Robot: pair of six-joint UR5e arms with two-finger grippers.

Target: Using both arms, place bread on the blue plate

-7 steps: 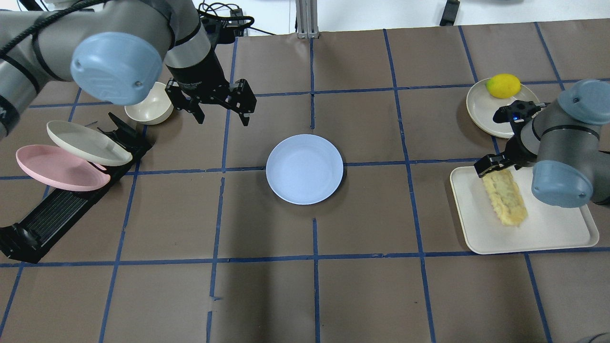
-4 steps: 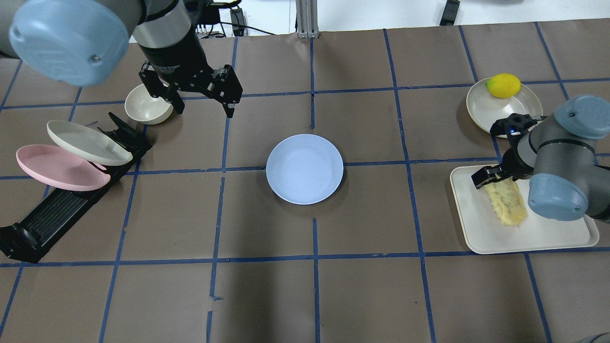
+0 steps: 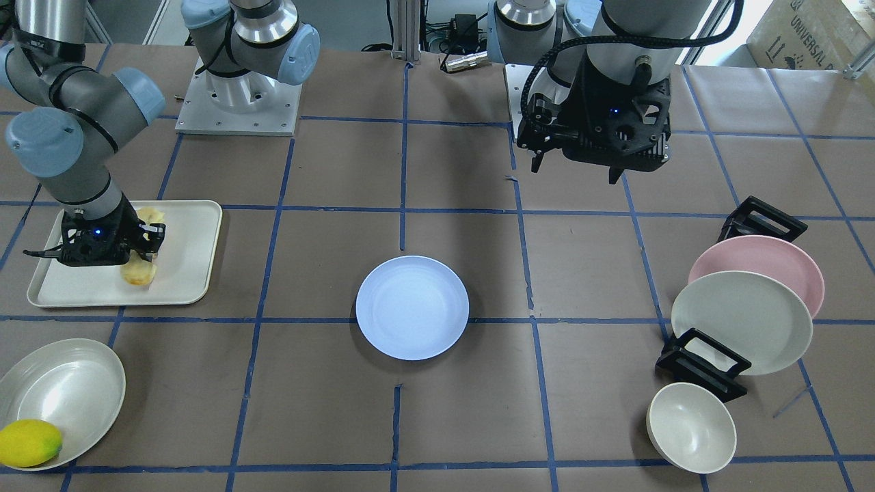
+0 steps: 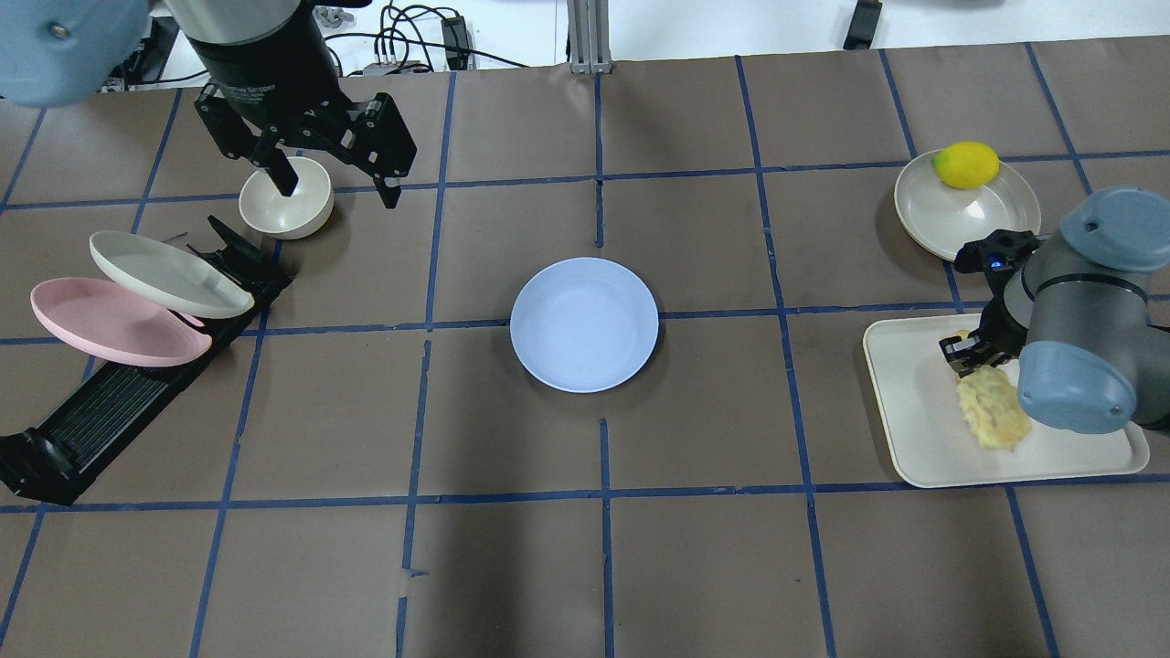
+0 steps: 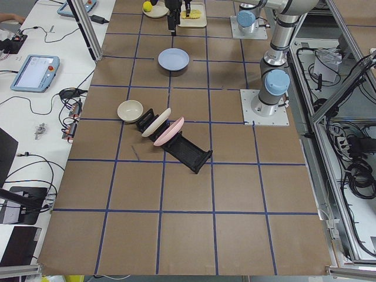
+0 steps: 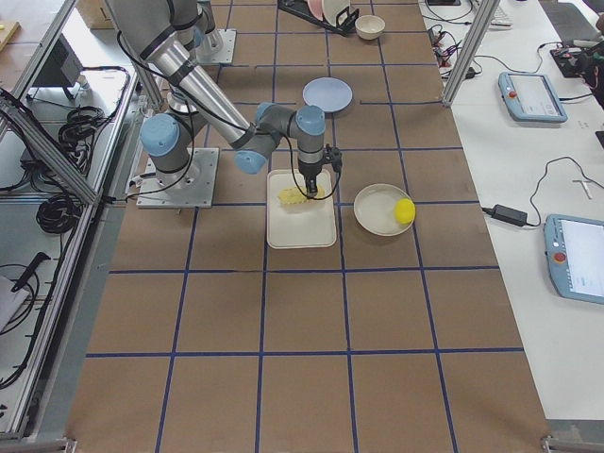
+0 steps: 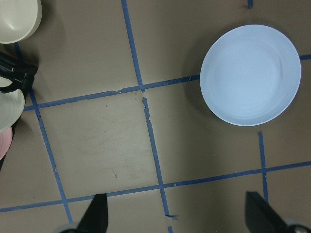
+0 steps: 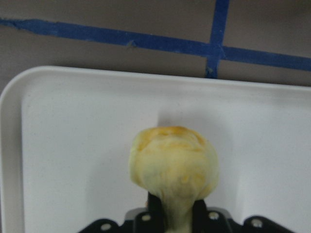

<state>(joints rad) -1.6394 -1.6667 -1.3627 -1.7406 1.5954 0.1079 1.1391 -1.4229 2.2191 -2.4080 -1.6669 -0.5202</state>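
The table [image 4: 695, 567], brown paper gridded in blue tape, runs past every edge of the overhead view but the top. That view's top edge cuts off the left arm [image 4: 247, 46], so we see it only in part. It hangs beyond the blue plate [image 4: 583, 324], toward the robot's left.

The left gripper [image 4: 338, 190] is spread wide with nothing between its fingers. From overhead one finger overlaps the bowl [image 4: 285, 212], though the front-facing view shows the two well apart.

The right arm [image 4: 1079, 302] stands well to the plate's right. Its blue joint cap hides part of the tray [image 4: 914, 429] and one flank of the bread [image 4: 992, 416].

Far to the plate's left, the rack [image 4: 137, 402] props the pink plate [image 4: 114, 322] and the cream plate [image 4: 169, 272] at a lean. The blue plate lies flat at the table's middle, with a broad stretch of brown paper between it and the tray.

The right gripper [image 4: 971, 352] is closing around the middle of the bread, over the tray. The right wrist view shows the loaf end-on, golden-brown tip foremost, so its length is hidden and the jaws are cropped by the bottom edge. We cannot tell whether that tip touches the tray.

Beyond the tray from the robot sits a dish [image 4: 960, 219], with the lemon [image 4: 966, 164] at its far rim.
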